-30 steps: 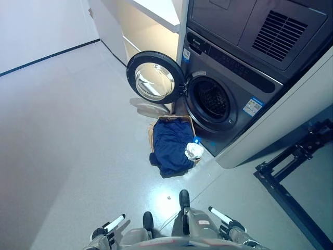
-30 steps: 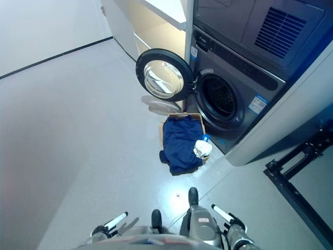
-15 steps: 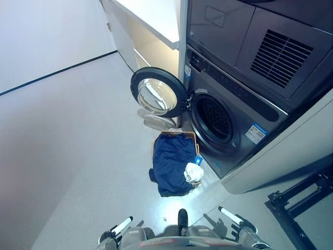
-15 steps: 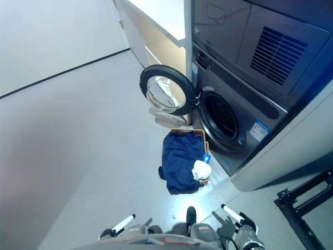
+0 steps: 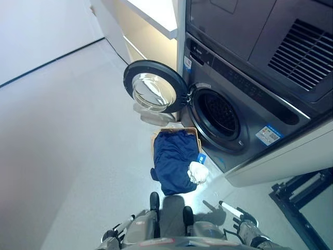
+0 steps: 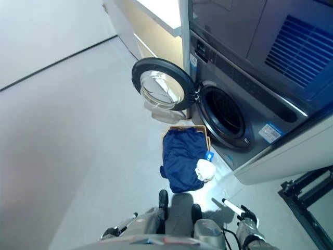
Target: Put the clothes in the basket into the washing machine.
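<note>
Dark-grey washing machine (image 5: 234, 120) stands along the right side of the pale floor (image 5: 67, 135), its round door (image 5: 154, 86) swung fully open to the left, glass facing outward. Drum opening (image 5: 218, 114) is exposed and dark inside; no garment is visible in it.

Basket (image 5: 179, 131), tan, sits on the floor directly in front of the machine, just below the open door and close to the machine's front. Only its far rim and part of its right rim show. Navy cloth (image 5: 174, 161) fills it and spills over the near edge onto the floor. White cloth (image 5: 197, 173) is bunched at the right near corner of the basket, resting on the navy cloth. A small blue tag or object (image 5: 201, 158) lies just beside the white bundle, on the machine side; it is too small to identify.

Left hand (image 5: 118, 233) shows at the bottom edge, left of centre, fingers extended and relaxed, holding nothing. Right hand (image 5: 238, 217) shows at the bottom edge, right of centre, fingers likewise straight, holding nothing. Both hands are low and well apart from the basket; the clothes lie ahead of and between the two hands, untouched.
</note>
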Robot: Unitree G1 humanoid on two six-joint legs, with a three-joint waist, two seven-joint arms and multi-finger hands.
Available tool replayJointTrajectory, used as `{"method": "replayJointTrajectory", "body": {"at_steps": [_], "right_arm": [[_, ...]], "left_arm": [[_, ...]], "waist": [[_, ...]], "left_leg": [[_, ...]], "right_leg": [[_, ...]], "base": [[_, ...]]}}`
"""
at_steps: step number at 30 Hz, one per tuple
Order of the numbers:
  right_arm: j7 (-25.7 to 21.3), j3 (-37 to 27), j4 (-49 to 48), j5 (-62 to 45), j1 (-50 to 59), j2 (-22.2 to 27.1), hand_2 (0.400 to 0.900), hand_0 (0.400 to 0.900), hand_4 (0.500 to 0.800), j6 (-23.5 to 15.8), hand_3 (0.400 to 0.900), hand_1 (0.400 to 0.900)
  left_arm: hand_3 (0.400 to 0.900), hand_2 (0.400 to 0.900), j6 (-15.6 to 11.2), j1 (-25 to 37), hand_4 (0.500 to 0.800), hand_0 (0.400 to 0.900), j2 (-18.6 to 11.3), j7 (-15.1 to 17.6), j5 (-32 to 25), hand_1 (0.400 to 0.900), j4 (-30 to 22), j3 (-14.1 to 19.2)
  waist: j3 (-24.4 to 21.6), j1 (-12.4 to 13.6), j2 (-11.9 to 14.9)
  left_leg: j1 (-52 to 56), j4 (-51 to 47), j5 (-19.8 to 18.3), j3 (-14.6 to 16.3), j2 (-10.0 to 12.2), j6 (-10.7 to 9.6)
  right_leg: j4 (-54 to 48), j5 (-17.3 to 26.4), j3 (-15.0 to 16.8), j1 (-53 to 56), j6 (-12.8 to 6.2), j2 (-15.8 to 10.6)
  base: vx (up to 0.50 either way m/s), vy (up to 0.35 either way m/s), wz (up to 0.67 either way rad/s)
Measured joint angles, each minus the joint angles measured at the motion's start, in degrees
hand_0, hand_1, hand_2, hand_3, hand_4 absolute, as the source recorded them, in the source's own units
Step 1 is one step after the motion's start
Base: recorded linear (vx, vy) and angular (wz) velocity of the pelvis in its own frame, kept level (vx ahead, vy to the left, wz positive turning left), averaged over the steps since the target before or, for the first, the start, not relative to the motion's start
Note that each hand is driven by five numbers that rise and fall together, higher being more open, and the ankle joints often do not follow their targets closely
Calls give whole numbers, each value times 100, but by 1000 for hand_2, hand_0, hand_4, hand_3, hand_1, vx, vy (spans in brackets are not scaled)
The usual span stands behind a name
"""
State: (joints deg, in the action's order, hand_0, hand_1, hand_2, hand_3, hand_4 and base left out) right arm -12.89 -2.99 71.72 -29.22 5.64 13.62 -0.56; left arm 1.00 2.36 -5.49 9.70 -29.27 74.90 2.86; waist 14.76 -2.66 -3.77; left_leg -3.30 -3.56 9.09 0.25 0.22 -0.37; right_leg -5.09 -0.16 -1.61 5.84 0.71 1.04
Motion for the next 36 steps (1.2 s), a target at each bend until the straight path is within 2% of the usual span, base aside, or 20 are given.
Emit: {"method": "replayJointTrajectory", "body": {"at_steps": [4,9,12,14,16,17,18,21,24,27,31,36], "right_arm": [[49,49,4,4,17,-208,900,900,800,9,900,900],[122,179,-24,0,353,-428,900,900,800,3,900,900],[126,176,-51,-2,377,-510,900,900,800,3,900,900],[118,197,-82,0,386,-517,900,900,800,3,900,900],[111,352,-121,5,329,-525,900,900,800,2,900,900],[107,414,-121,10,322,-534,900,900,800,9,900,900],[102,416,-130,15,315,-552,900,900,800,10,900,900],[91,553,-285,194,399,-527,900,900,800,16,900,900],[71,943,-466,577,592,-373,900,900,800,27,900,900],[-18,1489,-667,1292,954,27,900,900,800,78,900,900],[-157,2042,-966,2214,1821,641,900,900,800,71,900,900],[-204,2700,-1066,3062,2836,805,900,900,800,194,900,900]], "left_arm": [[900,900,-6,76,800,900,-193,-4,5,900,-121,-77],[900,900,-31,272,800,900,-505,-6,20,900,-115,-76],[900,900,-89,363,800,900,-726,-10,22,900,-116,-83],[900,900,-115,451,800,900,-769,15,21,900,-106,-81],[900,900,-120,450,800,900,-776,11,21,900,-116,-81],[900,900,-122,449,800,900,-765,12,19,900,-118,-81],[900,900,-121,444,800,900,-752,13,19,900,-126,-84],[900,900,-116,312,800,900,-675,21,19,900,-195,-82],[900,900,-116,309,800,900,-610,24,18,900,-213,-92],[900,900,-123,533,800,900,-593,35,14,900,-245,-196],[900,900,-241,971,800,900,-595,162,-10,900,-388,-347],[900,900,-388,1568,800,900,-660,276,-186,900,-609,-471]], "waist": [[-15,127,217],[72,173,407],[38,198,649],[86,230,665],[68,233,698],[52,237,749],[53,246,746],[94,260,639],[141,245,577],[294,280,471],[779,278,262],[1193,277,201]], "left_leg": [[113,-96,-69,219,-231,263],[252,-22,-314,402,-86,357],[262,-118,-313,424,-139,377],[236,-113,-295,388,-137,400],[201,-86,-307,314,-183,357],[186,-90,-313,249,-235,343],[148,-88,-303,231,-269,299],[-8,-12,-325,206,-196,163],[-302,238,-360,127,-131,111],[-675,474,-397,74,-105,54],[-1175,749,-429,100,-36,4],[-1808,1113,-425,107,-34,7]], "right_leg": [[106,-113,168,-50,-259,-247],[1704,-382,139,-837,-611,-163],[1519,-507,68,-922,-588,-272],[1236,-499,95,-1034,-582,-285],[820,-457,96,-1049,-578,-404],[712,-242,69,-1053,-603,-454],[607,62,92,-1047,-529,-458],[258,400,78,-1001,-368,-373],[9,536,-30,-1010,-275,-298],[57,580,-88,-1269,-212,-239],[421,578,-70,-1827,-207,-208],[1033,463,-62,-2578,-189,-216]], "base": [[126,292,-31],[8,188,-19],[58,60,6],[36,-18,20],[34,-71,8],[43,-98,6],[47,-111,8],[-2,-111,14],[-71,-109,12],[-123,-71,3],[-100,-36,-4],[-66,-13,0]]}}
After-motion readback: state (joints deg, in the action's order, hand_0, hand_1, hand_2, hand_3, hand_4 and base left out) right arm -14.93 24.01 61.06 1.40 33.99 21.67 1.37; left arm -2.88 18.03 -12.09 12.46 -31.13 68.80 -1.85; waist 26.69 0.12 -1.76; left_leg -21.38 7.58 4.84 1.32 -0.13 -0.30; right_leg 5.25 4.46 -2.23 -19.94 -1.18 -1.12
